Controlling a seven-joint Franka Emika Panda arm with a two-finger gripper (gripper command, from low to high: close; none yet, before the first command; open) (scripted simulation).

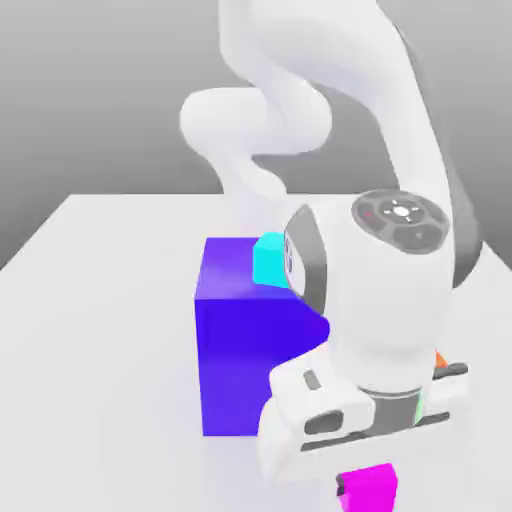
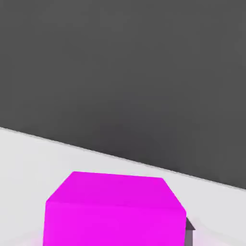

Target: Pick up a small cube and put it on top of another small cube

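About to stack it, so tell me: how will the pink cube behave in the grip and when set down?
The pink cube looks rigid with flat faces, so it should sit squarely and not roll. Its smooth sides may be slippery. Being far smaller than the blue block, it is probably light.

Count on the white table (image 1: 100,260): 1 robot arm (image 1: 380,290), 1 big blue-violet block (image 1: 245,350), 1 cyan cube (image 1: 268,260), 1 small magenta cube (image 1: 368,487), and 1 orange sliver (image 1: 440,358) that showed past the arm.
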